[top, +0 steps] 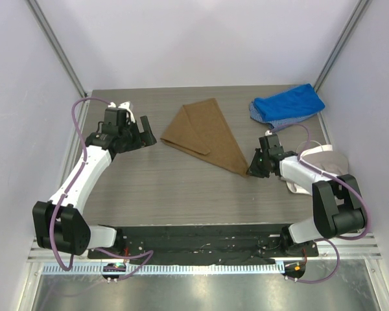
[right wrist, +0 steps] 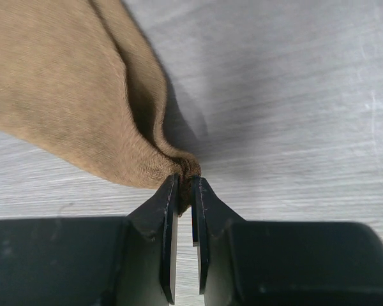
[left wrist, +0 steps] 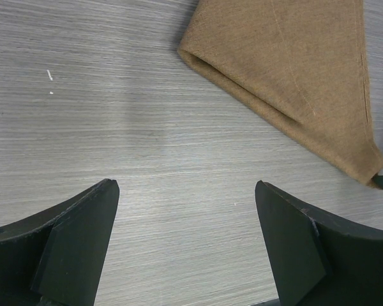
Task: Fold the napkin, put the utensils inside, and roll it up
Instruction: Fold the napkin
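Grey wood-grain table [top: 155, 194] carries the tan-brown cloth napkin [top: 204, 133], lying flat, folded into a triangle. Soft and light, it will likely droop, so corners suit gripping. Right gripper [right wrist: 186, 182] pinches the napkin's near-right tip; left gripper [left wrist: 186, 191], jaws spread wide, hovers left of the napkin.

Bright, even light throughout; the napkin [right wrist: 70, 95] casts a soft shadow rightward

The napkin [top: 206, 136] lies centred on the table [top: 168, 188]; another cloth [top: 288, 105] lies back-right.
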{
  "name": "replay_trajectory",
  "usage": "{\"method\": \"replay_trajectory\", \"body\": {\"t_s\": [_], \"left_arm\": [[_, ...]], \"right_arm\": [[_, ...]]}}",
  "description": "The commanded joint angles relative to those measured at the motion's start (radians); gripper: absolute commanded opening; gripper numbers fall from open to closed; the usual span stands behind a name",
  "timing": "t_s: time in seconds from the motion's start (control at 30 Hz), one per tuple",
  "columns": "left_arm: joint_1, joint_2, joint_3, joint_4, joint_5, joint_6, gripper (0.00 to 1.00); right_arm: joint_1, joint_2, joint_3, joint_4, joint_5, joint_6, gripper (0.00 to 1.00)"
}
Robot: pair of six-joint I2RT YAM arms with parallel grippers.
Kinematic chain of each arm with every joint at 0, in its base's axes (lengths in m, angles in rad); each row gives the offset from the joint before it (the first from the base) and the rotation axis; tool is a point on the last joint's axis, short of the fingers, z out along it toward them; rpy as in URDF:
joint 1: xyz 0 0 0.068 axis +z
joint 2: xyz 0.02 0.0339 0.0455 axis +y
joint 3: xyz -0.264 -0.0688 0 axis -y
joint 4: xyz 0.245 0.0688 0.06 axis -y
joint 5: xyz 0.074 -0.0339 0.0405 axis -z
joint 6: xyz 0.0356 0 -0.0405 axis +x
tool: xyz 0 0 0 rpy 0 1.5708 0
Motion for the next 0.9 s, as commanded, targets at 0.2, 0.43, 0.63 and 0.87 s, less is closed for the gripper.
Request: {"method": "replay_trajectory", "body": {"t_s": [0.2, 0.43, 0.63, 0.87], "left_arm": [[-0.002, -0.043, -0.011, 0.028, -0.013, 0.010, 0.93], [-0.002, -0.050, -0.015, 0.028, -0.022, 0.011, 0.93], [0.002, -0.047, -0.015, 0.026, -0.019, 0.011, 0.93], [0.011, -0.046, -0.014, 0.026, -0.005, 0.007, 0.93]], "right_arm": [[0.078, 0.046, 0.198, 0.134, -0.016, 0.016, 0.01], [0.174, 0.206, 0.379, 0.216, -0.019, 0.014, 0.01], [0.232, 0.350, 0.537, 0.293, -0.066, 0.040, 0.01], [0.278, 0.462, 0.672, 0.352, -0.112, 0.069, 0.01]]}}
